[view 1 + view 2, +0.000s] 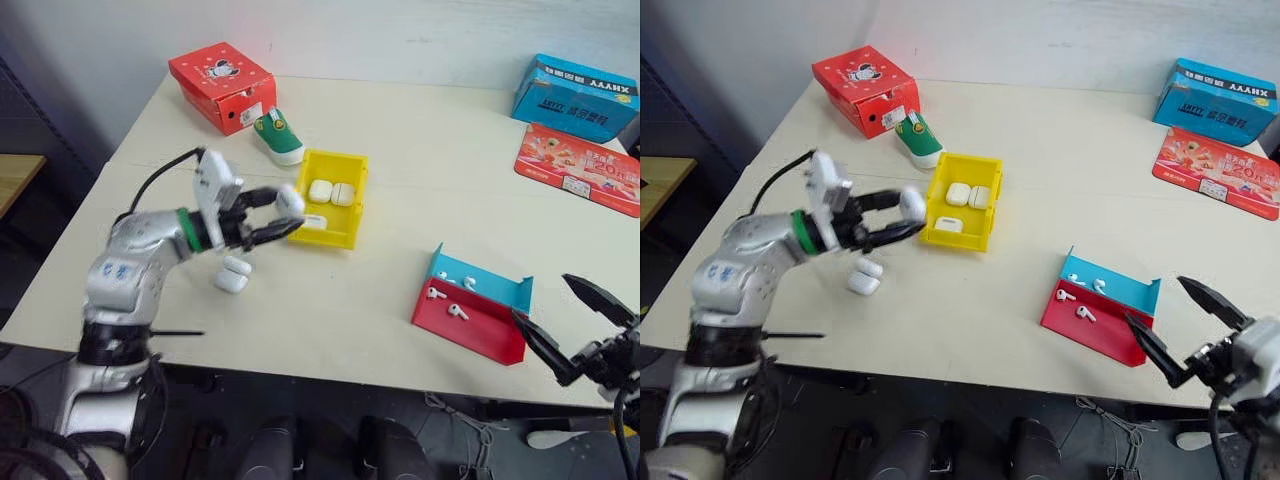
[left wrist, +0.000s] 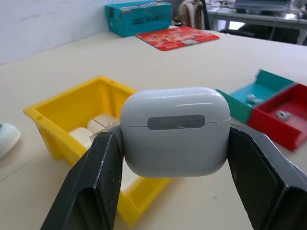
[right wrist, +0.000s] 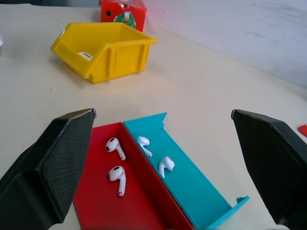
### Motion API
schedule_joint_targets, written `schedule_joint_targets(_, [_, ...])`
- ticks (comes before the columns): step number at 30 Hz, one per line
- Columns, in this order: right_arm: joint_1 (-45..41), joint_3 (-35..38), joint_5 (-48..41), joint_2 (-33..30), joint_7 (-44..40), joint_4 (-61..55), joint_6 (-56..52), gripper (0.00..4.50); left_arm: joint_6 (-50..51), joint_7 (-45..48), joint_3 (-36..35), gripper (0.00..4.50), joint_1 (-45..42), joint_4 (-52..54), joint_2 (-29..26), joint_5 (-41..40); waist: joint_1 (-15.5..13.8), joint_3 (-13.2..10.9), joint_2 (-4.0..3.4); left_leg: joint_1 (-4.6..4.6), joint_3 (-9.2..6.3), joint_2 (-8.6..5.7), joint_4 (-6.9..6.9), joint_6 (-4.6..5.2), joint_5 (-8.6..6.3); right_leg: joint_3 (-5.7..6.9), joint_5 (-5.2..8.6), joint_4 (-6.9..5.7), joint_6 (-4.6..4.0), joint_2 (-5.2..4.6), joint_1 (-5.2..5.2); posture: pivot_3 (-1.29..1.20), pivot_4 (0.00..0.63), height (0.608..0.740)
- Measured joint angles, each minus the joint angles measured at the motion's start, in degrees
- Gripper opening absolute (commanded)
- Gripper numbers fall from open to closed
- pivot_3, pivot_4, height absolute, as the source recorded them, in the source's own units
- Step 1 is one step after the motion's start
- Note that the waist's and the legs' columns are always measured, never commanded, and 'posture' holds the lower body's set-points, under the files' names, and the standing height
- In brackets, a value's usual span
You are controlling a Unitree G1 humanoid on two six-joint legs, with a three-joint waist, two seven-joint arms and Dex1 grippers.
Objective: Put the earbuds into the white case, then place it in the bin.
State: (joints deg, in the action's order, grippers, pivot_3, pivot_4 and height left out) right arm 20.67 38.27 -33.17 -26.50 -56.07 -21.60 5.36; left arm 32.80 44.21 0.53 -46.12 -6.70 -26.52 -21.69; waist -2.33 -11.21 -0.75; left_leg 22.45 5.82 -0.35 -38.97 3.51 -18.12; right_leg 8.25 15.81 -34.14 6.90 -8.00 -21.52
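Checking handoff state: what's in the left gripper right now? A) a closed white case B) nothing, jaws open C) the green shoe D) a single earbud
A: the left gripper is clamped on a white case with its lid shut, held near the yellow bin, which already has other white cases inside.

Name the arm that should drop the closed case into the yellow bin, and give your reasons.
Left. The left gripper is shut on the white case, right beside the bin. The right gripper is open and empty, near the table's edge past the red-and-blue tray.
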Motion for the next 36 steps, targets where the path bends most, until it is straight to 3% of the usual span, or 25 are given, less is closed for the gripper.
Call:
schedule_joint_targets(4, [0.0, -2.3, 0.7, -0.3, 1.1, -1.4, 1.2, 4.47, -2.1, -6.5, 4.1, 2.79, -10.9, -18.2, 6.6, 7.4, 0.5, 0.0, 0.05, -0.18, 0.29, 0.08, 0.26, 0.23, 0.13, -0.34, 0.00, -0.02, 0.00, 0.16, -0.12, 0.00, 0.150, 0.740])
schedule_joint_targets(8, [-0.7, -2.8, 1.7, -0.2, 3.7, -1.6, 2.2, 4.47, -4.6, -9.1, 6.5, 2.79, -15.7, -29.6, 9.2, 12.1, 1.1, 0.0, 0.11, -0.21, 0.84, 0.10, 0.76, 0.22, 0.21, -0.57, 0.00, 0.04, 0.00, 0.25, -0.56, 0.00, 0.150, 0.740])
schedule_joint_targets(13, [-2.4, -3.1, 1.7, -1.0, 6.2, -1.7, 2.2, 4.50, -7.7, -9.6, 6.4, 4.33, -17.7, -33.8, 10.1, 14.1, 1.0, -0.1, 0.17, -0.07, 1.15, 0.13, 0.78, 0.22, 0.30, -0.66, 0.00, -0.10, 0.00, 0.29, -0.94, 0.00, 0.150, 0.740])
schedule_joint_targets(17, [-3.5, -3.7, 1.6, -3.6, 6.3, -1.5, 1.7, 4.50, -8.3, -6.4, 5.4, 4.42, -14.9, -28.5, 8.0, 13.6, 1.2, -0.1, 0.20, -0.08, 1.20, 0.15, 0.76, 0.22, 0.30, -0.79, 0.00, -0.12, 0.00, 0.26, -0.97, 0.00, 0.150, 0.740])
schedule_joint_targets(23, [-6.9, -4.6, 0.9, -9.4, 3.6, 1.7, 0.0, 4.50, -13.7, 3.8, -1.3, 4.42, -0.1, -9.7, -3.8, 8.5, 2.5, -0.1, 0.22, -0.21, 1.22, 0.26, 0.76, 0.11, 0.28, -1.30, 0.06, -0.29, -0.12, 0.24, -0.97, 0.00, 0.150, 0.740])
schedule_joint_targets(26, [-9.6, -5.2, 0.5, -15.1, -1.5, 7.3, -0.7, 4.50, -23.3, 13.1, -9.1, 4.42, 16.4, -1.8, -13.9, 4.9, 3.8, 0.0, 0.23, -0.33, 1.28, 0.28, 0.80, 0.07, 0.26, -1.39, 0.11, -0.30, -0.20, -0.10, -0.97, 0.00, 0.150, 0.740])
schedule_joint_targets(33, [-16.4, -7.6, 1.9, -23.8, -15.8, 23.0, 4.4, 4.50, -31.7, 21.1, -26.5, 4.42, 40.3, -1.8, -24.4, 1.0, 2.4, -0.1, 0.44, -0.33, 1.10, 0.11, 0.78, -0.09, -0.01, -1.09, 0.15, -0.19, -0.33, -0.63, -0.96, 0.00, 0.150, 0.740])
schedule_joint_targets(36, [-20.1, -9.1, 3.4, -25.6, -20.1, 29.7, 7.6, 4.50, -33.0, 21.8, -30.6, 4.42, 46.3, -3.1, -25.2, 1.0, 2.2, 0.0, 0.48, -0.34, 1.05, 0.11, 0.79, -0.11, -0.07, -1.04, 0.15, -0.16, -0.34, -0.65, -0.97, 0.00, 0.150, 0.740])
